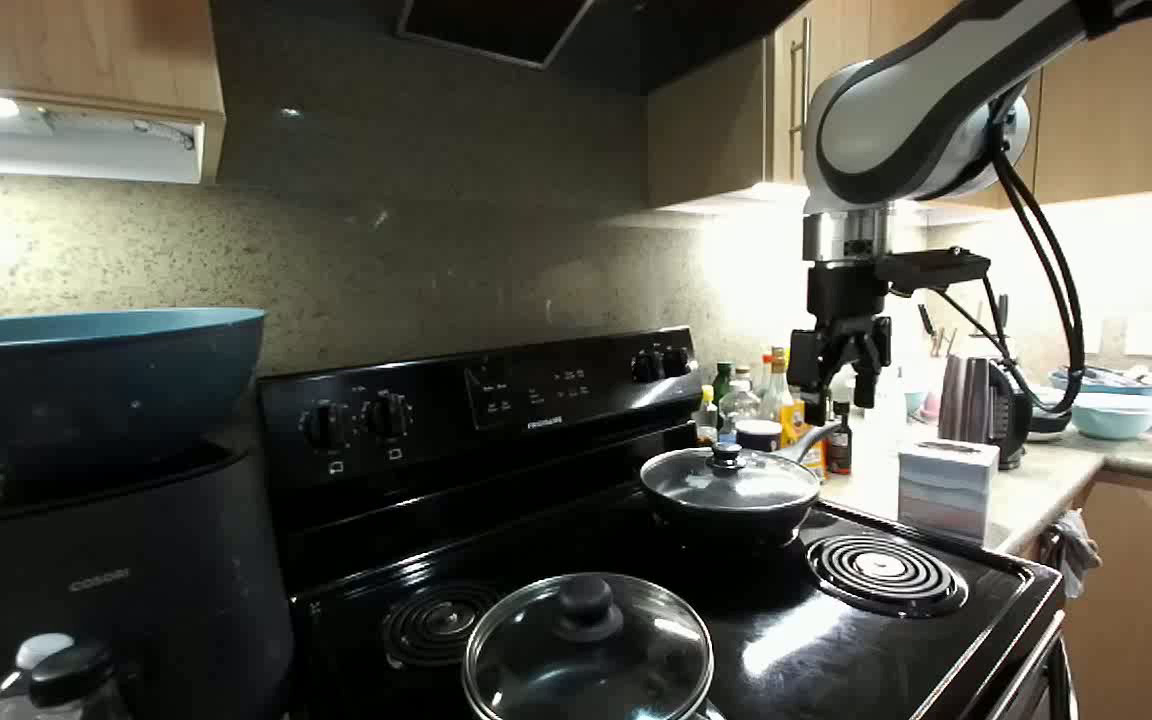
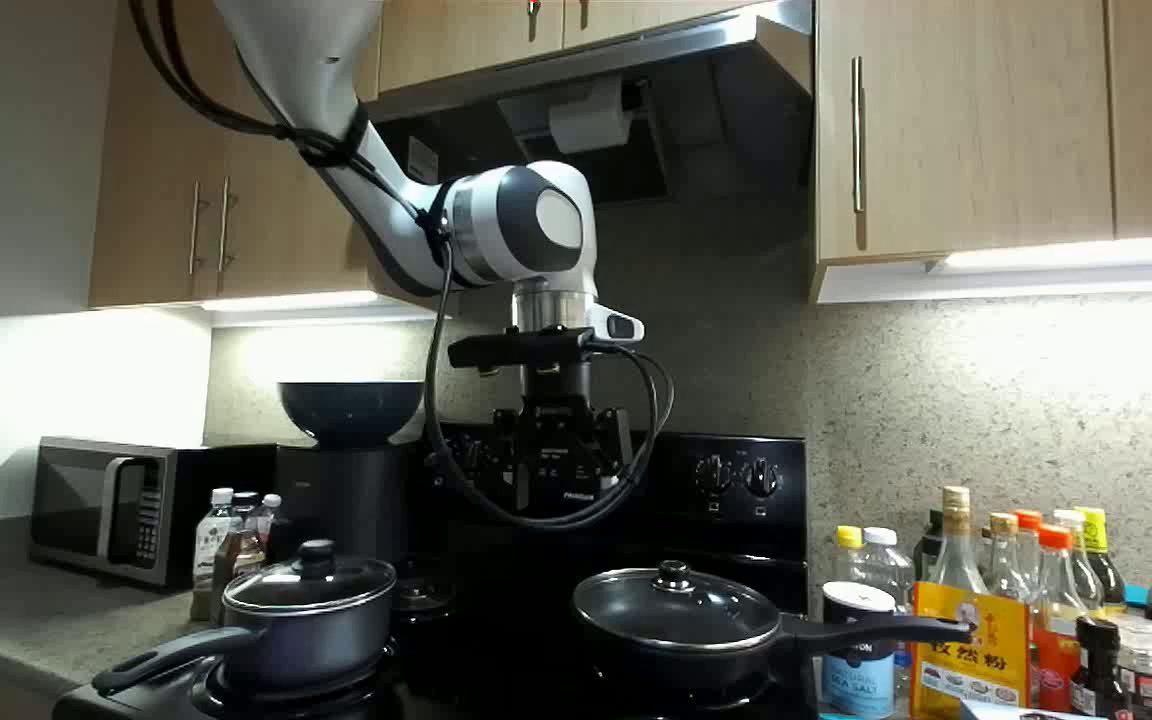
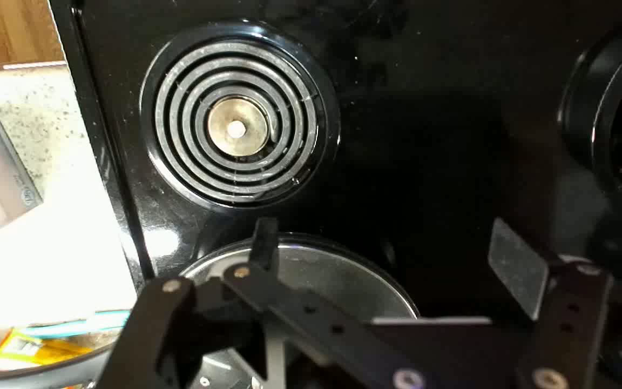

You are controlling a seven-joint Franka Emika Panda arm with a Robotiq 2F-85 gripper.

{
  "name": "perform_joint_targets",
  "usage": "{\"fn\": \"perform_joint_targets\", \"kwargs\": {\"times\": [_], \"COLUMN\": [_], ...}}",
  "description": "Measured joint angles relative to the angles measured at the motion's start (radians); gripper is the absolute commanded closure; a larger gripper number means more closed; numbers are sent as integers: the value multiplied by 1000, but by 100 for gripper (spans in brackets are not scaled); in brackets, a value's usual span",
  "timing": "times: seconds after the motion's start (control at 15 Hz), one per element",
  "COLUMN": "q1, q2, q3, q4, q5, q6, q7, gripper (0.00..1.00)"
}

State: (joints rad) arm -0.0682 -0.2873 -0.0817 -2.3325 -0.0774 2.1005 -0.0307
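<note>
Our gripper [image 3: 386,246], jaws wide apart; above a shiny black stove [image 1: 766,580]; on it we see lidded pan [image 2: 681,635], lidded pot [image 2: 314,635]; around, wooden cabinets [image 2: 966,130], speckled wall [image 2: 996,400]

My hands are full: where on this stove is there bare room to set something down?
The black stovetop lies bare between the uncovered coil burner and the lidded saucepan; that burner itself is free too. Crowded: beside the frying pan, where bottles stand packed together.

In the wrist view, the gripper [image 3: 386,256] hides much of the pan lid [image 3: 338,276] near the surface's [image 3: 430,135] rear corner.
</note>
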Motion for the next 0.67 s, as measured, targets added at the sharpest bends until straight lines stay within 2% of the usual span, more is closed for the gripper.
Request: {"fn": "perform_joint_targets", "kwargs": {"times": [0.53, 0.67], "q1": [1, 10], "q2": [1, 32], "q3": [0, 32], "q4": [0, 63], "q5": [0, 26], "q6": [-7, -10], "q7": [0, 130], "gripper": [0, 0]}}
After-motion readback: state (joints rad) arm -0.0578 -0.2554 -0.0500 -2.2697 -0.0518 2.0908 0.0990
